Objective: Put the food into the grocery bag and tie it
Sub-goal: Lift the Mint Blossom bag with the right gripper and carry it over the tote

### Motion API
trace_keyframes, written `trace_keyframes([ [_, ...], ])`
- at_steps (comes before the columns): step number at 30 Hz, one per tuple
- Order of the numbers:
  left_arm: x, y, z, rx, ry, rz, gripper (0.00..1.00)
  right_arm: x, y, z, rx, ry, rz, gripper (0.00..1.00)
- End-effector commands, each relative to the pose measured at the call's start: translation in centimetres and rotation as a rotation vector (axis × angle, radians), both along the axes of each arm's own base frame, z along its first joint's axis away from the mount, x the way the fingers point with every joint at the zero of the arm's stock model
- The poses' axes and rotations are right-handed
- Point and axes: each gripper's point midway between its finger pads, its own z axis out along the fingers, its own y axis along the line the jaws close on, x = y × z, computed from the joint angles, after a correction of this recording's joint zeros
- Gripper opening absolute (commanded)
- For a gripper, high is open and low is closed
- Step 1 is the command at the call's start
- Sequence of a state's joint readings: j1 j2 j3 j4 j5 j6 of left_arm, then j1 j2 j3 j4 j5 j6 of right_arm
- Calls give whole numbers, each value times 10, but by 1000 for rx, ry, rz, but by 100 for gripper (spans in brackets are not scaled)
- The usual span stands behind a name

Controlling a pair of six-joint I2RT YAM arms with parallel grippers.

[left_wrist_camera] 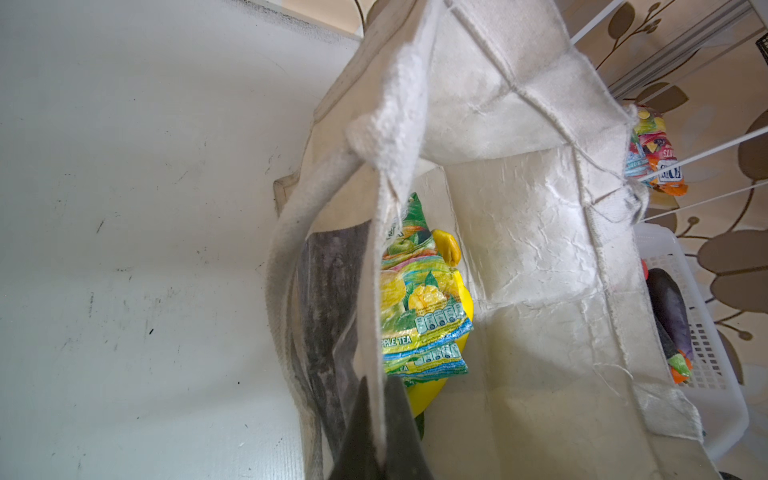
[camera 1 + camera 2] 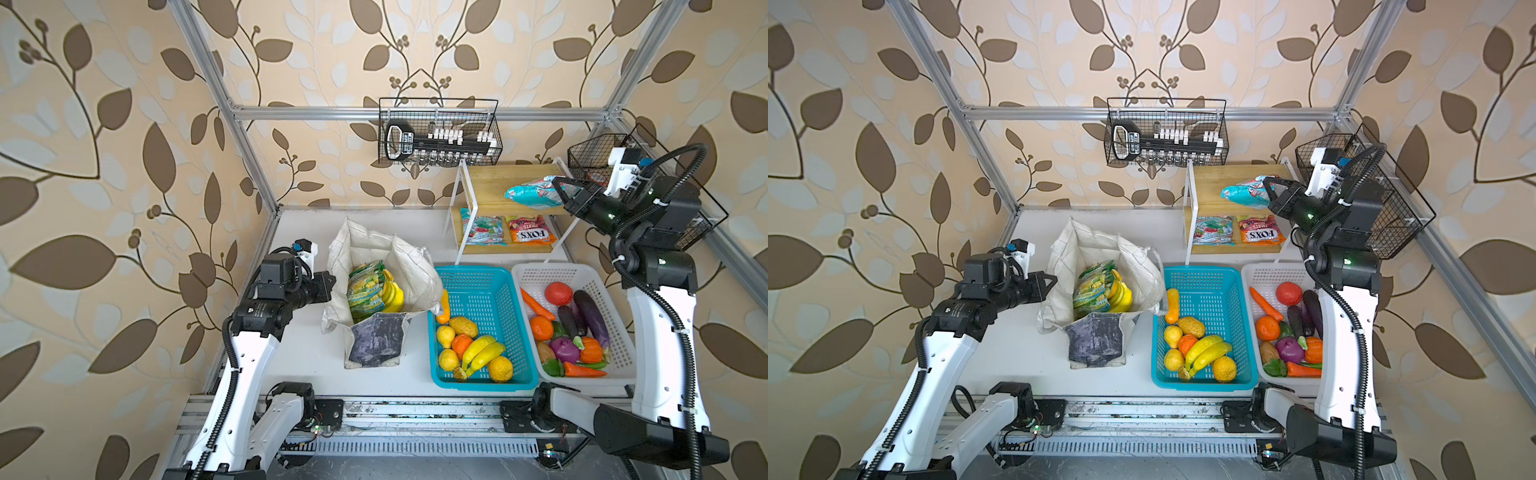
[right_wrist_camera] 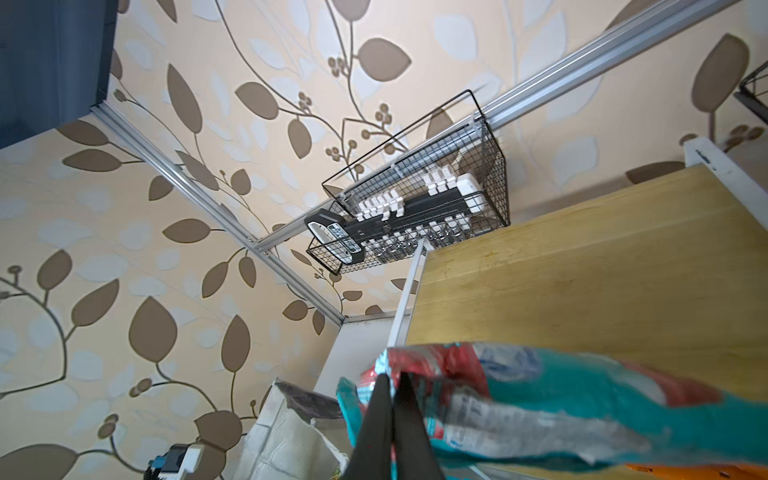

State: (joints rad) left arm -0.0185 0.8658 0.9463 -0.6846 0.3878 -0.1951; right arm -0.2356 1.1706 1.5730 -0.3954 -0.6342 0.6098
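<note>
left fingers [image 1: 405,428] clenched on grocery bag [image 2: 415,266] cloth; right fingers [image 3: 374,419] gripped teal-red snack packet [image 3: 540,395], well apart, back-right of bag.

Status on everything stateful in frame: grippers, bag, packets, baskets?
left gripper: shut on grocery bag cloth.
right gripper: shut on teal-red packet.
grocery bag: upright, mouth open, untied.
teal-red packet: gripped, over top shelf.
green-yellow packets: inside bag.
banana bunch: inside bag, beside packets.
turquoise basket: holds fruit.
white basket: holds vegetables.

A turquoise basket [image 2: 478,289] stands just beside a white basket [image 2: 540,276], near a wooden shelf rack [image 2: 498,174].
</note>
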Motion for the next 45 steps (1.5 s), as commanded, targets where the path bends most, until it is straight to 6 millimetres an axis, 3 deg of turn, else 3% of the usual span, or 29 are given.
trace_keyframes([
  [1, -1, -3, 9, 3, -43, -24, 0, -25, 18, 39, -12, -121, 67, 0],
  [7, -1, -3, 8, 5, -39, -25, 0, -42, 39, 54, -63, -151, 104, 0],
  [17, -1, -3, 10, 3, -42, -29, 0, -46, 84, 48, -81, -122, 190, 0],
  [23, -2, -4, 10, 3, -45, -31, 0, -57, 139, 36, -116, -97, 302, 0],
  [28, -2, -4, 10, 2, -43, -31, 0, -87, 203, 29, -172, -109, 421, 0],
  [31, -2, -5, 10, -2, -43, -37, 0, -94, 241, 14, -204, -85, 485, 0],
  [38, -3, -5, 11, -2, -48, -37, 0, -93, 330, -52, -285, 34, 637, 0],
  [45, -3, -5, 12, -4, -53, -39, 0, -86, 383, -105, -337, 130, 722, 0],
])
